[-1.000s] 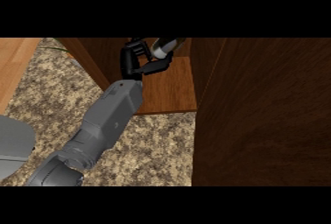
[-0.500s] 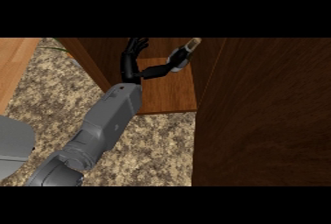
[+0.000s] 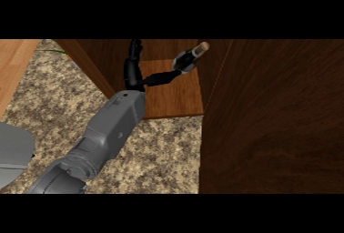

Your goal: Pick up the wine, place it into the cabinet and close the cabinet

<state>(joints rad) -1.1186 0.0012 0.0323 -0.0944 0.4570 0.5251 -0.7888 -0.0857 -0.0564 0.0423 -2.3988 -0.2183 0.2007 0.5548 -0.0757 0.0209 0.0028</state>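
Observation:
The wine bottle [image 3: 187, 60] is dark with a pale top and leans tilted inside the open cabinet, over its lighter wooden shelf floor [image 3: 176, 98]. My left hand [image 3: 135, 76] is inside the cabinet just left of the bottle. It is open, with fingers [image 3: 135, 49] pointing up along the cabinet's left wall and the thumb stretched toward the bottle's lower part, touching or nearly touching it. The bottle's base is hidden behind the hand. My right hand does not show.
The dark wooden cabinet door [image 3: 272, 118] stands open and fills the right side. Speckled stone counter [image 3: 53, 98] lies left of and below the cabinet. A light wooden strip [image 3: 15, 63] runs at the far left, and a grey shape [image 3: 12, 154] sits at the lower left edge.
A second ago my left hand was curled round the bottle. The fingers have since spread and let go, and the bottle now shows leaning to the right of the hand.

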